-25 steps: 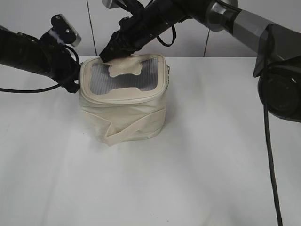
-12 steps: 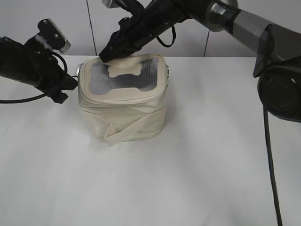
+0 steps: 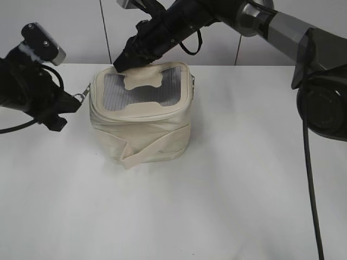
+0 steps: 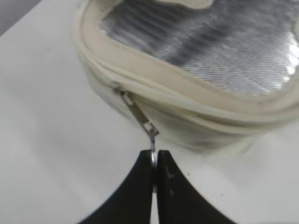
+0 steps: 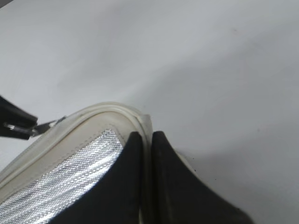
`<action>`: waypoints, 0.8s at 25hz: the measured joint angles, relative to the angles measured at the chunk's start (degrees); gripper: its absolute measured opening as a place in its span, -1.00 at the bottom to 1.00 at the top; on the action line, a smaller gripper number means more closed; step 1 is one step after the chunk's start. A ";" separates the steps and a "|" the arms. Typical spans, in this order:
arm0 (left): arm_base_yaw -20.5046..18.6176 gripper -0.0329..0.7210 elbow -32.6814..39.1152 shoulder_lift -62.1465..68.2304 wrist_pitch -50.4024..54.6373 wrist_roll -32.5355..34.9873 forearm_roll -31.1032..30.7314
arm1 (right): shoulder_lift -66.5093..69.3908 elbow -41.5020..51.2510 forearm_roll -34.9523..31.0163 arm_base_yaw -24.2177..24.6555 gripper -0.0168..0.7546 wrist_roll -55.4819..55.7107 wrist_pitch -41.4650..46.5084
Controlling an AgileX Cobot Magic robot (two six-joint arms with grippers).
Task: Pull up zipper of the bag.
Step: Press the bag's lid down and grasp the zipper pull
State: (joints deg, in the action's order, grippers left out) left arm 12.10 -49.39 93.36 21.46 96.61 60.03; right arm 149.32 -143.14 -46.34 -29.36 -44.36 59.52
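A cream fabric bag (image 3: 142,127) with a silver mesh top stands on the white table; it also shows in the left wrist view (image 4: 196,70) and the right wrist view (image 5: 70,154). My left gripper (image 4: 154,161) is shut on the metal zipper pull (image 4: 140,119), stretched out from the bag's left rim; in the exterior view it (image 3: 73,100) is left of the bag. My right gripper (image 5: 147,140) is shut on the bag's far top rim, at the back left corner (image 3: 120,62) in the exterior view.
The white table (image 3: 227,189) spreads in front and to the right of the bag. A pale panelled wall (image 3: 81,27) stands behind. The right arm's base (image 3: 325,103) sits at the far right edge.
My left gripper has moved left, away from the bag, drawing the zipper pull out with it. The right gripper has stayed on the bag's rim.
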 joint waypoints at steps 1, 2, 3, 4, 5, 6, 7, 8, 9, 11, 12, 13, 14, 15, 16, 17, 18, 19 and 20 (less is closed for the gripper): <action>0.49 -0.92 1.21 -0.84 0.00 -0.04 0.06 | 0.00 0.00 0.00 0.00 -0.87 0.11 0.00; 1.00 -0.92 2.27 -1.51 0.00 -0.04 0.12 | 0.00 0.00 0.00 0.00 -0.87 0.29 0.00; 1.71 -0.92 3.67 -2.36 0.04 -0.18 0.20 | 0.00 0.00 0.00 0.00 -0.87 0.68 -0.12; 2.47 -0.92 4.62 -3.23 -0.03 -0.29 0.41 | 0.00 0.00 0.00 0.00 -0.87 0.96 -0.18; 3.14 -0.92 5.70 -3.98 -0.14 -0.48 0.56 | 0.00 0.00 0.00 -0.04 -0.87 1.22 -0.30; 3.98 -0.92 6.73 -4.84 -0.14 -0.94 0.54 | 0.00 0.00 0.06 -0.04 -0.87 1.29 -0.30; 4.83 -0.92 7.54 -5.75 -0.07 -1.52 0.54 | 0.00 0.00 0.06 -0.04 -0.87 1.42 -0.30; 5.65 -0.92 8.34 -6.63 -0.07 -2.29 0.58 | 0.00 0.00 0.06 -0.04 -0.87 1.55 -0.30; 6.31 -0.92 9.03 -7.41 -0.07 -2.93 0.58 | 0.00 0.00 0.10 -0.04 -0.87 1.63 -0.30; 8.10 -0.92 9.87 -9.15 0.43 -3.58 0.58 | 0.00 0.00 0.12 -0.04 -0.87 1.69 -0.30; 9.16 -0.92 10.13 -9.60 1.19 -3.67 0.51 | 0.00 0.00 0.23 -0.04 -0.87 1.69 -0.30; 10.81 -0.92 10.36 -9.94 1.49 -3.74 0.68 | 0.00 0.00 0.23 -0.04 -0.87 1.74 -0.42; 12.77 -0.92 10.45 -10.01 1.55 -3.74 1.09 | 0.00 0.00 0.23 -0.04 -0.87 1.80 -0.48; 14.94 -0.92 10.45 -10.01 0.71 -3.74 1.70 | 0.00 0.00 0.23 -0.04 -0.87 1.80 -0.47; 16.73 -0.92 10.45 -9.78 -0.94 -3.78 2.68 | 0.00 0.00 0.18 -0.04 -0.87 1.85 -0.47; 18.87 -0.92 10.45 -9.40 -3.28 -3.85 3.70 | 0.00 0.00 0.18 -0.04 -0.87 1.85 -0.47; 21.03 -0.92 10.36 -8.75 -5.63 -3.85 4.98 | 0.00 0.00 0.18 -0.04 -0.87 1.85 -0.47; 23.07 -0.92 9.98 -7.78 -7.45 -3.88 6.17 | 0.00 0.00 0.18 -0.04 -0.87 1.91 -0.40; 24.62 -0.92 9.06 -6.76 -9.23 -3.88 7.64 | 0.00 0.00 0.18 -0.04 -0.87 1.91 -0.35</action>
State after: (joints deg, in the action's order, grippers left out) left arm 36.73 -40.33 86.60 12.23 92.73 67.67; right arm 149.32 -143.14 -46.16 -29.41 -42.45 59.16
